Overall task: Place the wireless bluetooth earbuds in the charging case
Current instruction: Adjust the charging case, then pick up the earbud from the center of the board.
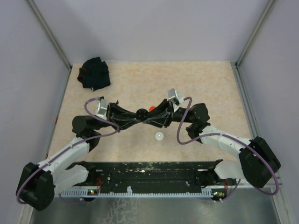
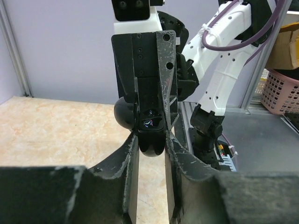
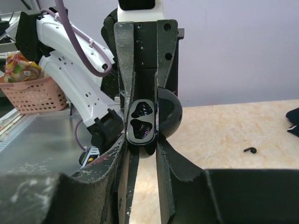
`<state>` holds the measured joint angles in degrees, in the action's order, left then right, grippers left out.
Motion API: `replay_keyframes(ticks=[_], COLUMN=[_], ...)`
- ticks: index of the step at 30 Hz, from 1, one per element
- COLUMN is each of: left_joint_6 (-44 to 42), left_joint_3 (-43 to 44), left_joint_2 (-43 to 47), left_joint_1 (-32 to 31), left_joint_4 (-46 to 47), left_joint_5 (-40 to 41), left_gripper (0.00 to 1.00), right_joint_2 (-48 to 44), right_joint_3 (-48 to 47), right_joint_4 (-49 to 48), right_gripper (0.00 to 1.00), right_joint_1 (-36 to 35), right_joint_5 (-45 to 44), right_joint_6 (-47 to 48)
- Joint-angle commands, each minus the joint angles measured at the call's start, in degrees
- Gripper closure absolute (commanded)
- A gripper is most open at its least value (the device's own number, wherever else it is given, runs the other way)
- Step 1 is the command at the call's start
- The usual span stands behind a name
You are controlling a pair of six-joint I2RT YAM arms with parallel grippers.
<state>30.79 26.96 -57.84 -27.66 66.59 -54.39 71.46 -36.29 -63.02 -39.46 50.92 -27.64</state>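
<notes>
The black charging case (image 1: 141,113) hangs above the table's middle, between my two grippers. My left gripper (image 2: 152,145) is letting go of the case's rounded lower end (image 2: 151,142). My right gripper (image 3: 142,148) grips the same case (image 3: 141,122) from the opposite side. Its lid (image 3: 169,112) is swung open, and the two glossy cavities look empty. A tiny black earbud (image 3: 251,150) lies on the table off to the right in the right wrist view. A small red piece (image 1: 152,108) sits just behind the grippers.
A white round piece (image 1: 159,136) lies on the table just in front of the grippers. A black fabric bundle (image 1: 95,73) sits at the far left corner. Purple-grey walls close the table on three sides. A pink basket (image 2: 280,88) stands off the table.
</notes>
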Motion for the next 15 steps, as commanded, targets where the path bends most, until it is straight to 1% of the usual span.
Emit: replay_keyframes(ticks=[1,2,5,8,11,13,15], left_joint_6=[-5.13,-6.68,-13.29,-17.66,-20.50,-22.07,-23.21], left_joint_3=[-1.47,-1.53,-0.62,0.52,2.60,4.58,6.76], left_joint_2=[3.27,4.36,7.86,11.04,12.96,13.08,12.18], left_joint_1=[-0.38,-0.38,-0.38,-0.36,-0.29,-0.31,-0.21], left_joint_4=[-7.14,-10.07,-22.55,-34.62,-45.76,-53.23,-60.59], left_joint_5=[1.48,2.35,6.35,13.54,22.84,29.74,36.57], left_gripper=[0.64,0.57,0.47,0.43,0.34,0.32,0.30], right_joint_2=[-1.26,-1.83,-4.04,-7.26,-9.55,-11.06,-12.35], right_joint_3=[0.18,0.35,0.48,0.39,-0.21,-0.23,0.44], right_joint_4=[-3.93,-3.24,3.10,11.16,20.16,25.26,28.04], right_gripper=[1.00,1.00,1.00,1.00,1.00,1.00,1.00], right_joint_1=[1.56,2.13,3.43,3.76,3.81,3.82,3.76], right_joint_5=[0.49,0.50,0.02,-1.85,-4.52,-6.34,-8.20], right_joint_6=[-0.84,-0.48,3.25,9.23,15.52,19.23,21.25])
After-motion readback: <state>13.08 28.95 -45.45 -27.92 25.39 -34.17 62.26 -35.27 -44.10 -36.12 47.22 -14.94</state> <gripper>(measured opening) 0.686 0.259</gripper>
